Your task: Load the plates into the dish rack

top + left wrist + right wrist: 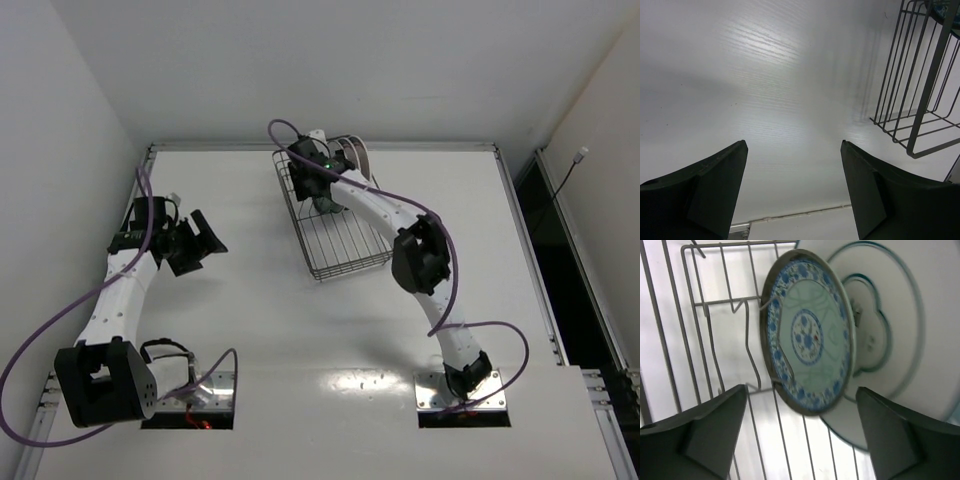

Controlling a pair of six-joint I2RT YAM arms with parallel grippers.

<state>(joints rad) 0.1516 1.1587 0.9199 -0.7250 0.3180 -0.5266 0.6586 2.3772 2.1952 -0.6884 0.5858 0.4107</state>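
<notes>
The left gripper [795,142] is open, jaws wide apart above the table [765,75]. The right gripper [802,390] is open and empty over the dish rack [345,250]. The teal plate [807,340] stands on edge in the rack. A white plate [900,315] stands behind it, possibly touching.

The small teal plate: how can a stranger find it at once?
Find the dark wire dish rack at the far side of the white table. Plates stand on edge at its far end. The small teal plate stands in front of a larger white plate with thin dark lines; only it carries blue flowers.
</notes>
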